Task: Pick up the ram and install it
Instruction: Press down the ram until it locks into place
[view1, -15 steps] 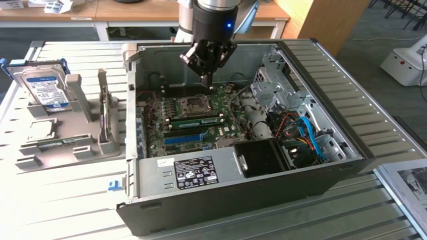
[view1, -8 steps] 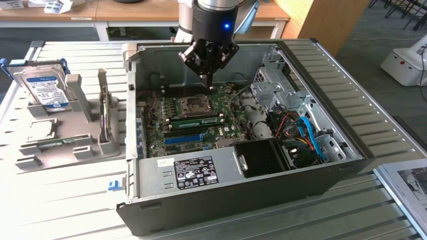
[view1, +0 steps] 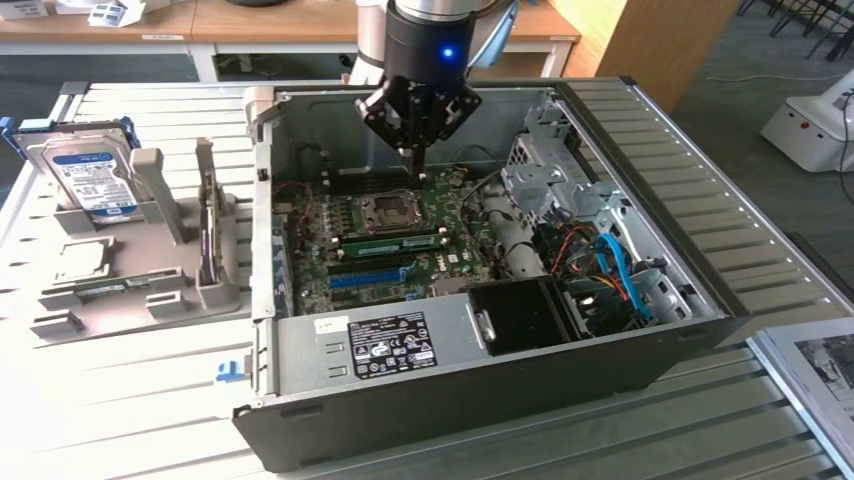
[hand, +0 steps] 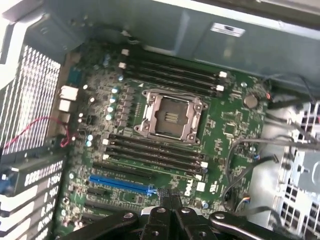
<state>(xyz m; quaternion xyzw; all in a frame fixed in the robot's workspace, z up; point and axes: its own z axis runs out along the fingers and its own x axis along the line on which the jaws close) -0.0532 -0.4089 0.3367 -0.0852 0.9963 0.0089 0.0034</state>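
Observation:
The ram (view1: 395, 242), a long narrow green stick, stands on edge in a memory slot of the motherboard (view1: 327, 235), just in front of the empty CPU socket (view1: 391, 207). My gripper (view1: 416, 160) hangs inside the open PC case (view1: 694, 300), above the socket and a little behind the ram. Its fingers are shut with nothing between them. In the wrist view the shut fingertips (hand: 170, 196) point down at the board near the blue slot strip (hand: 120, 184), with the CPU socket (hand: 171, 116) and rows of black memory slots (hand: 155, 150) beyond.
A grey fixture (view1: 134, 300) at the exterior view's left holds a hard drive (view1: 88, 180) upright and other small parts. Inside the case are a power supply (view1: 387, 345), a black fan block (view1: 527, 315), a drive cage (view1: 561, 170) and loose cables (view1: 607, 265).

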